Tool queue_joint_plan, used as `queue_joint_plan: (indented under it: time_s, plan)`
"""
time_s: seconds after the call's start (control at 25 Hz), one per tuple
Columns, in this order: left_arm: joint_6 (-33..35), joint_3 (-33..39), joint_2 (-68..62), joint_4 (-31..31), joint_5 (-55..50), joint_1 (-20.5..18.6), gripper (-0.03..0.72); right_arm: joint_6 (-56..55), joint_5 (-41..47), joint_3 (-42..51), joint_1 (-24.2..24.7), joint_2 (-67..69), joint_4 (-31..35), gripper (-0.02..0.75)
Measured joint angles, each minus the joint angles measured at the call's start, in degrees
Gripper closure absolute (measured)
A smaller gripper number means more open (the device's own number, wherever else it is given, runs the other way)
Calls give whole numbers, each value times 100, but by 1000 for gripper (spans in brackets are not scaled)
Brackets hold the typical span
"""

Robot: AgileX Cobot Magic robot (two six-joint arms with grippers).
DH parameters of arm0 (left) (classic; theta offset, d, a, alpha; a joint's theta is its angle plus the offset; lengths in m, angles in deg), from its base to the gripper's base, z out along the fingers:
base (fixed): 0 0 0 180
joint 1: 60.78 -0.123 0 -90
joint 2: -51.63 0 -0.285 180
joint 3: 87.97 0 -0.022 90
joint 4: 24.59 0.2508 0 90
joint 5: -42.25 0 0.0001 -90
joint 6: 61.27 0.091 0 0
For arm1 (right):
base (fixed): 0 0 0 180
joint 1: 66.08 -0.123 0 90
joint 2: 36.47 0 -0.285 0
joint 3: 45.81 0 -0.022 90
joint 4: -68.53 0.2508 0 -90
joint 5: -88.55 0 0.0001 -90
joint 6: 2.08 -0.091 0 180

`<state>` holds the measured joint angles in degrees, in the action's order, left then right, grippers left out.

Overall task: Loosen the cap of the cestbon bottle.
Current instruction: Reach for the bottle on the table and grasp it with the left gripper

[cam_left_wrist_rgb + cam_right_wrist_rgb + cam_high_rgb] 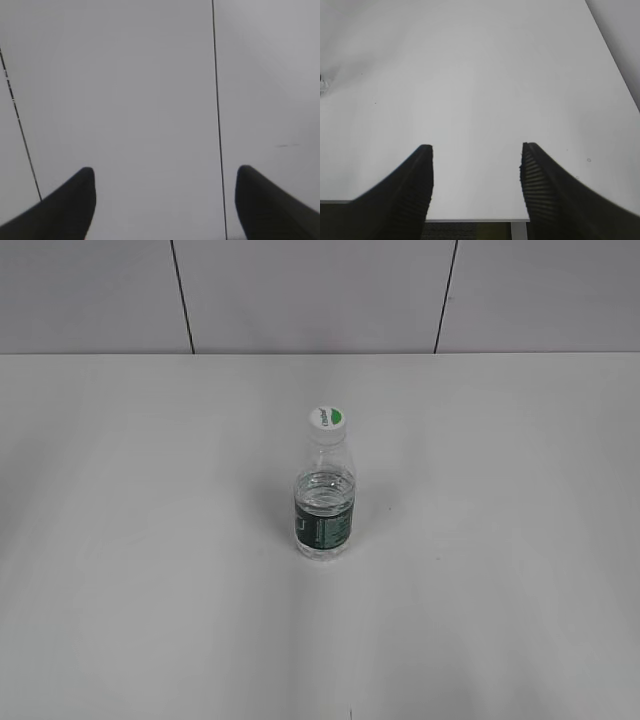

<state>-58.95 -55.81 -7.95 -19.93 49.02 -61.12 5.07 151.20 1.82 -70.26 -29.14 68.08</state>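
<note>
Left gripper [165, 200]: jaws spread wide, nothing between them, touching nothing; its wrist view shows only a pale grey surface with thin dark seam lines, no bottle in sight. Right gripper [477, 175]: jaws only part open and empty, ribbed pads [540, 175] visible, hovering near the table's [470, 75] front edge; a small clear glint at the far left edge of this view may be the bottle, too little shows to be sure. If so, the bottle lies ahead and well to the left of the right jaws. Neither arm shows in the exterior view, so both are well apart from the target and which is nearer cannot be told for certain. The cestbon bottle [325, 500] stands upright near the middle of the white table, long axis vertical, dark green label band low on the body, water inside. The cap [326, 419] sits on top, white with a green mark, apparently still fully screwed on. Judgement: task not started; one arm would need to clamp the ribbed body from the side while the other comes down over the cap along the vertical axis and twists. Risk: the light bottle tips or spins if the body grip is weak.
</note>
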Motion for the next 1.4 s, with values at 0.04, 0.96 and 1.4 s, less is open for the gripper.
queue_joint_plan:
  time_s: [0.04, 0.96, 1.4]
  plan:
    - [0, 0, -247, 66, 193, 0, 161, 0, 0, 0, 0, 0, 0, 311]
    - [-1120, -2, -5310, 1900, 5286, -340, 161, 0, 0, 0, 0, 0, 0, 311]
    - [-1399, 515, -6171, 4612, 6191, -606, 161, 0, 0, 0, 0, 0, 0, 311]
